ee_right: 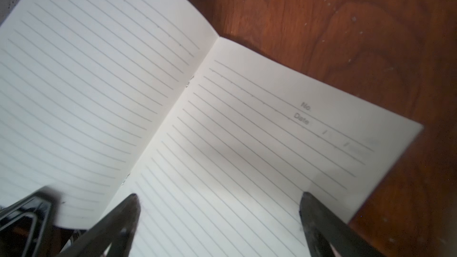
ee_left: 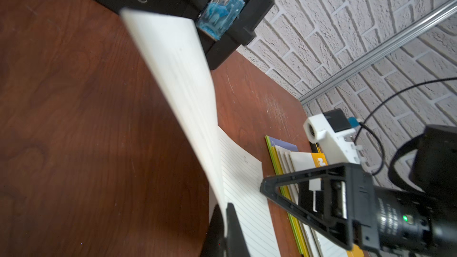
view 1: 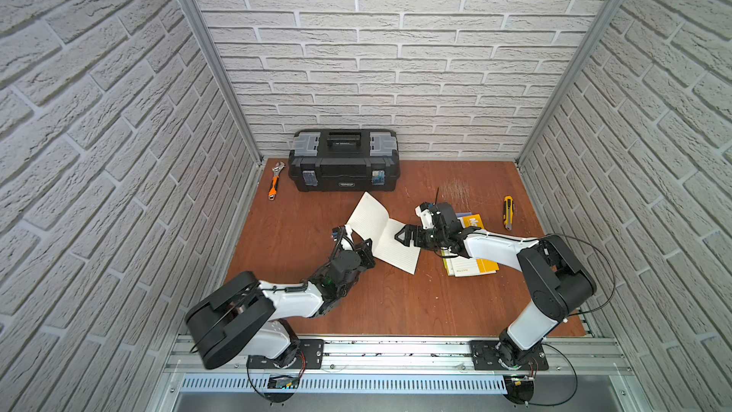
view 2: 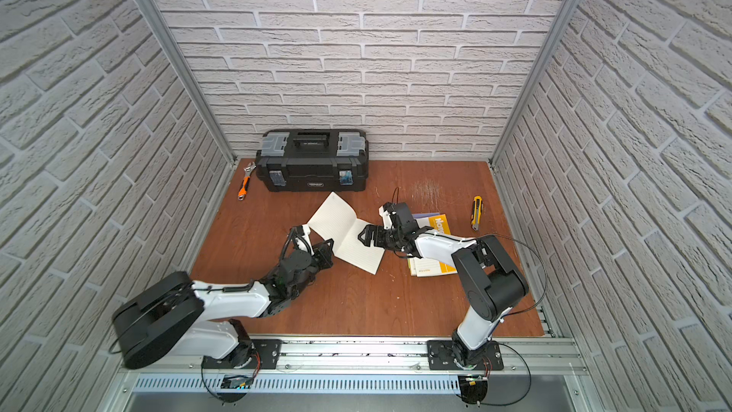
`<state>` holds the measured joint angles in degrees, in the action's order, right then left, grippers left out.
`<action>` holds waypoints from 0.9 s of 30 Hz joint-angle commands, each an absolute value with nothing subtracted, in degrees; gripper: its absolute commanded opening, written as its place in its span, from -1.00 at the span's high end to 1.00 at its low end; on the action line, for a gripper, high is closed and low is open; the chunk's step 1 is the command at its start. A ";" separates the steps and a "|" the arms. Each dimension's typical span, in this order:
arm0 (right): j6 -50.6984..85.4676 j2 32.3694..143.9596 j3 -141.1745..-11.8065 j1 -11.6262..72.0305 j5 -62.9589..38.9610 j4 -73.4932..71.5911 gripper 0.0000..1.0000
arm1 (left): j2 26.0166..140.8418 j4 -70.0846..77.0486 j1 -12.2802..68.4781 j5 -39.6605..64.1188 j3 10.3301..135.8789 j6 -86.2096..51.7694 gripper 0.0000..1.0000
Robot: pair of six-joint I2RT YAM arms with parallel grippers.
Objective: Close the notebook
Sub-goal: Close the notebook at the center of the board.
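Left gripper (ee_left: 226,208) is right up against its own wrist cam, pinched tight on the near edge of the notebook's (view 1: 380,227) left page. That page is curled up off the table (view 1: 293,231), standing pretty steep. Its far corner ends just short of the toolbox (view 1: 344,160) front.

Right gripper (ee_right: 220,195) has its fingers (ee_right: 128,208) spread wide over the flat right page. One tip is near the spine and one is toward the outer edge; can't tell if they actually touch the paper.

Notebook sits open mid-table between the two arms. Its right edge is just beside a stack of booklets (view 1: 473,267), with a thin strip of bare wood between, and the right arm reaches across that stack.

Plenty of open wood left of the notebook and along the near side. Wrench (view 1: 275,180) lies by the far left edge next to the toolbox, and the knife (view 1: 508,212) is well apart on the right.
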<state>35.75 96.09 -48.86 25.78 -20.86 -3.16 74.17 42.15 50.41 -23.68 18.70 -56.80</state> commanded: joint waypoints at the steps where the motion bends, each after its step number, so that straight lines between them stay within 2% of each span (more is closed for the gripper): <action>1: 35.05 94.48 -48.88 26.28 -21.34 -3.07 -1.00 | 68.33 27.72 51.15 -31.45 20.75 -49.96 1.00; 7: 35.73 93.67 -49.06 26.28 -22.13 -3.44 -1.00 | 63.94 19.48 52.27 -35.79 19.97 -48.52 1.00; 14: 35.39 90.91 -49.42 26.19 -22.03 -1.62 -1.00 | 61.56 6.46 59.48 -48.64 22.55 -47.60 1.00; 22: 35.86 90.62 -48.78 26.11 -22.25 -2.09 -1.00 | 74.93 -18.28 69.54 -65.99 35.98 -55.02 1.00; 27: 35.83 89.85 -48.48 25.50 -22.31 -1.81 -1.00 | 81.96 -21.09 71.98 -68.83 40.03 -55.21 1.00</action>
